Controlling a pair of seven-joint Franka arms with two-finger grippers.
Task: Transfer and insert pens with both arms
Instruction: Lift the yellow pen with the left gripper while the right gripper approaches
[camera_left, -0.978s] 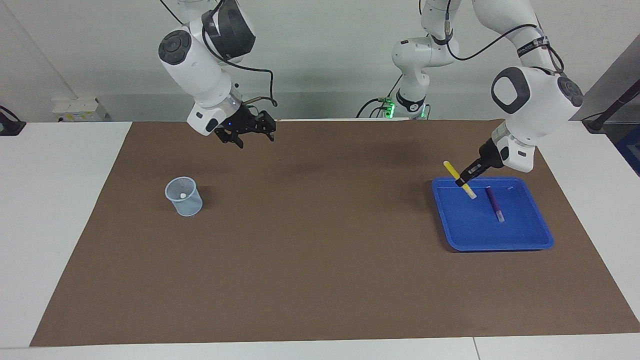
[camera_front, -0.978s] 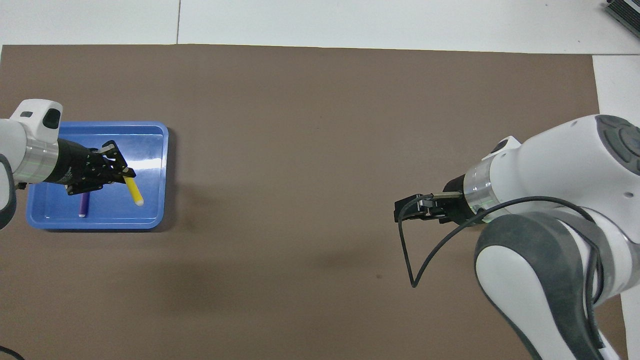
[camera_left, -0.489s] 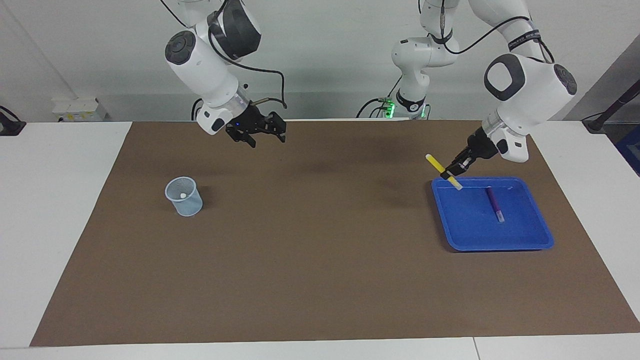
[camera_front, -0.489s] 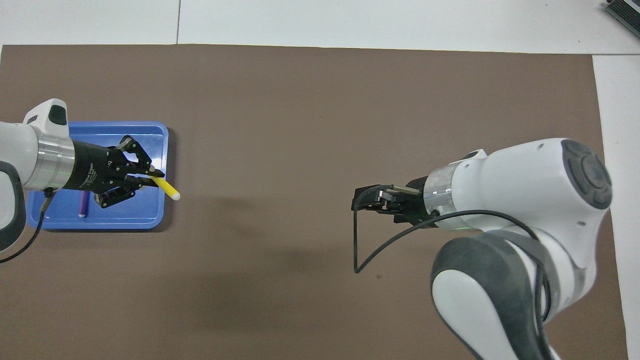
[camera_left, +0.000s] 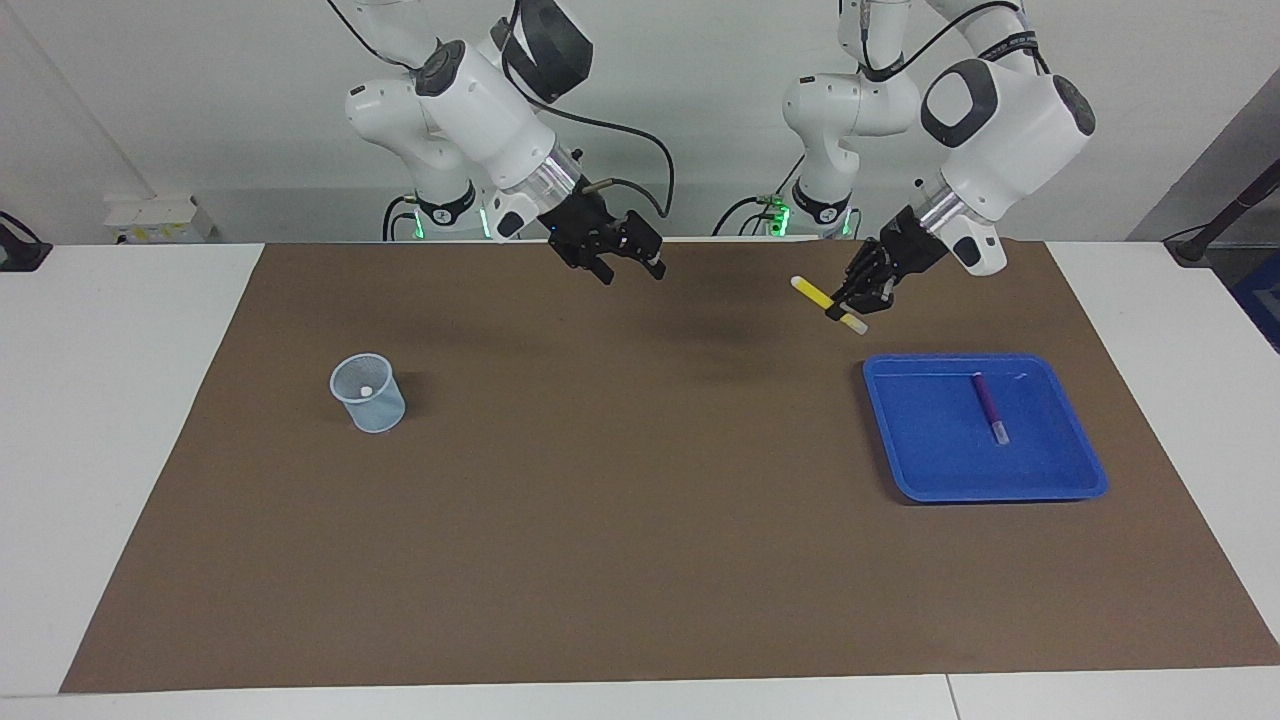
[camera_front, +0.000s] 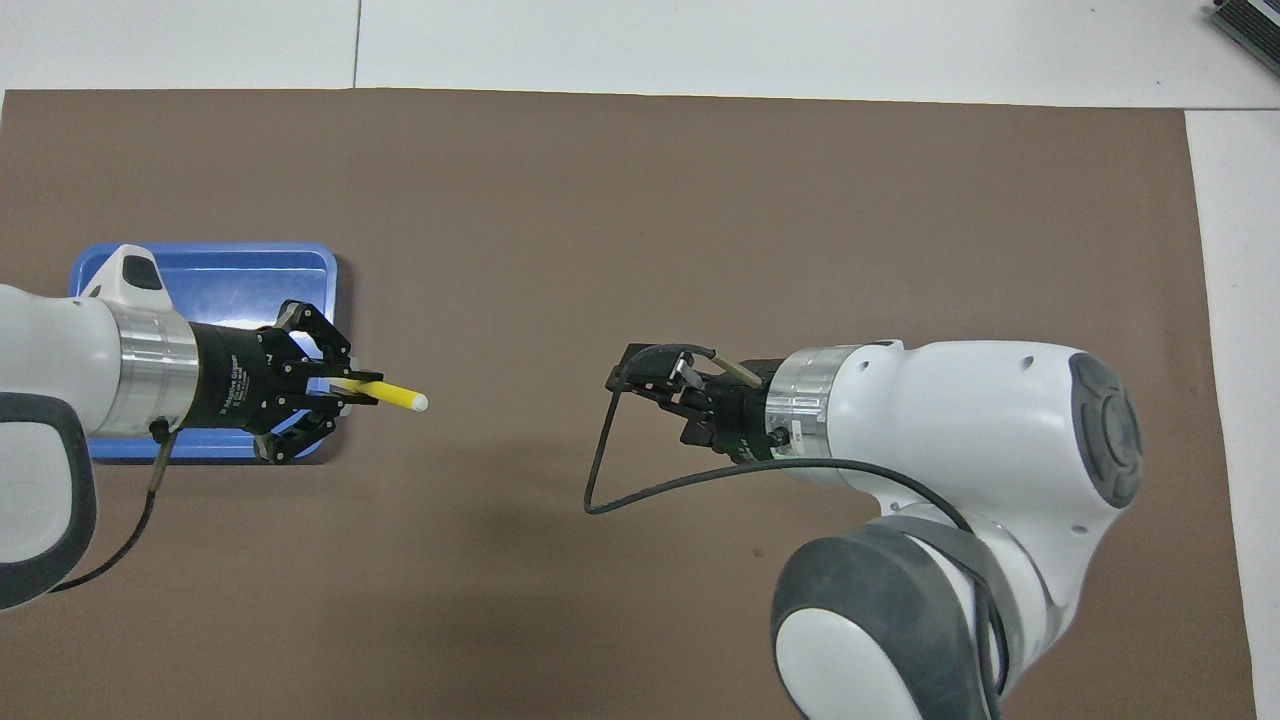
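Note:
My left gripper (camera_left: 843, 307) is shut on the yellow pen (camera_left: 812, 293) and holds it in the air over the brown mat, just off the blue tray (camera_left: 1050, 480). In the overhead view the yellow pen (camera_front: 395, 395) sticks out of the left gripper (camera_front: 350, 388), whitish end pointing at the right gripper (camera_front: 640, 372). The right gripper (camera_left: 630, 270) hangs open and holds nothing, over the mat's middle. The purple pen (camera_left: 988, 408) lies in the tray; in the overhead view my left arm hides it.
A pale blue mesh cup (camera_left: 368, 392) stands upright on the mat toward the right arm's end, with a small whitish spot inside; my right arm hides it in the overhead view. The tray (camera_front: 240, 270) sits toward the left arm's end. A cable loops above the right gripper.
The left gripper has lifted the yellow pen out over the tray's edge and carried it toward the table's middle. The open right gripper has also moved toward the middle.

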